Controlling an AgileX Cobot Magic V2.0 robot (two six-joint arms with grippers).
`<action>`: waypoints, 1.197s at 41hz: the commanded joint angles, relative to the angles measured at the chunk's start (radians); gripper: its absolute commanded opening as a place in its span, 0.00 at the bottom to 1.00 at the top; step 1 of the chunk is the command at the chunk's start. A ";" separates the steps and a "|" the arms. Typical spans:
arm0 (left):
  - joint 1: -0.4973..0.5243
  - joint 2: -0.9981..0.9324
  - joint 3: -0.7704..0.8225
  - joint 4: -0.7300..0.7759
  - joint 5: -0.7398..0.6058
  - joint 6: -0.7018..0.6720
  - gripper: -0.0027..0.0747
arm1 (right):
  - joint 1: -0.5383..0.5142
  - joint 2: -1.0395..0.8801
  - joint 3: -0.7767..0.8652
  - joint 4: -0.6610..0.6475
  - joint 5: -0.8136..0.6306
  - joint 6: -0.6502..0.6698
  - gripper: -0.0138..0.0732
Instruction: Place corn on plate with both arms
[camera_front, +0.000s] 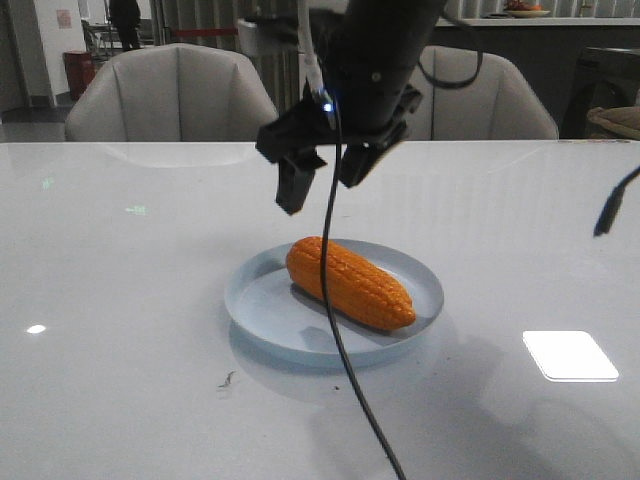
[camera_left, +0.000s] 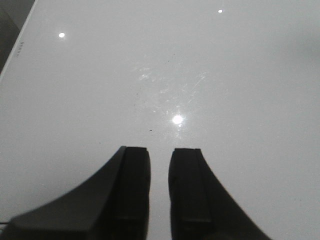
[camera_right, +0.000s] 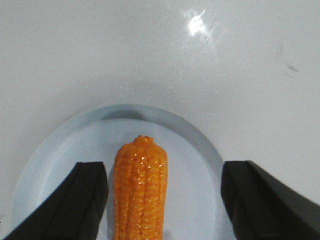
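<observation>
The orange corn (camera_front: 350, 283) lies on its side in the pale blue plate (camera_front: 260, 300) at the middle of the table, tapered end toward the front right. My right gripper (camera_front: 327, 175) hangs open and empty just above the cob's far end. In the right wrist view the corn (camera_right: 140, 190) lies between the spread fingers (camera_right: 90, 192) without touching them, on the plate (camera_right: 195, 175). My left gripper (camera_left: 160, 151) is over bare table, its jaws nearly together with a narrow gap and nothing between them. It does not show in the front view.
The glossy white table (camera_front: 120, 300) stretches around the plate. A black cable (camera_front: 345, 370) hangs from the right arm across the plate toward the front. A dark cable end (camera_front: 610, 212) shows at the right edge. Grey chairs (camera_front: 170, 95) stand behind the table.
</observation>
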 joint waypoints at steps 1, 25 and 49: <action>0.003 -0.007 -0.028 0.002 -0.075 -0.008 0.30 | -0.021 -0.091 -0.088 -0.020 0.034 -0.010 0.83; 0.003 -0.007 -0.028 0.002 -0.093 -0.008 0.30 | -0.441 -0.486 -0.047 0.066 0.249 0.081 0.83; 0.003 -0.007 -0.028 -0.037 -0.111 -0.008 0.30 | -0.517 -1.226 0.818 0.081 0.053 0.245 0.83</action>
